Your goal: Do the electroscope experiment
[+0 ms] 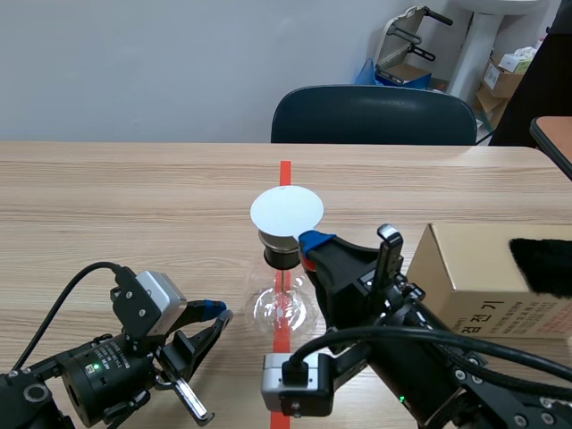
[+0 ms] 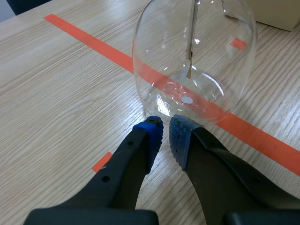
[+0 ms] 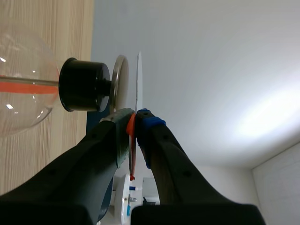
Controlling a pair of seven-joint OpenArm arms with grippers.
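Fingers (image 3: 150, 124) of right gripper (image 3: 136, 116) clamped on white disc (image 1: 286, 211), held flat just over electroscope (image 1: 281, 255) top plate; left gripper (image 2: 165, 132) fingers nearly together, gripping nothing, tips low, just beside electroscope's glass bulb

The flask (image 2: 194, 61) is clear, glossy glass with bright highlights. Its stopper (image 3: 84, 84) is matt black, rubber or plastic, and the plate (image 3: 119, 84) on it is shiny grey metal. The white disc (image 1: 286, 211) at the centre of the scene view looks thin, smooth and matt. The table (image 1: 134, 197) is matt wood grain. At the right, the box (image 1: 465, 259) is printed brown cardboard, with fuzzy black cloth (image 1: 541, 264) over its far end. The left gripper (image 2: 166, 126) has smooth black plastic fingers and dotted, rubbery blue pads (image 2: 180, 138).
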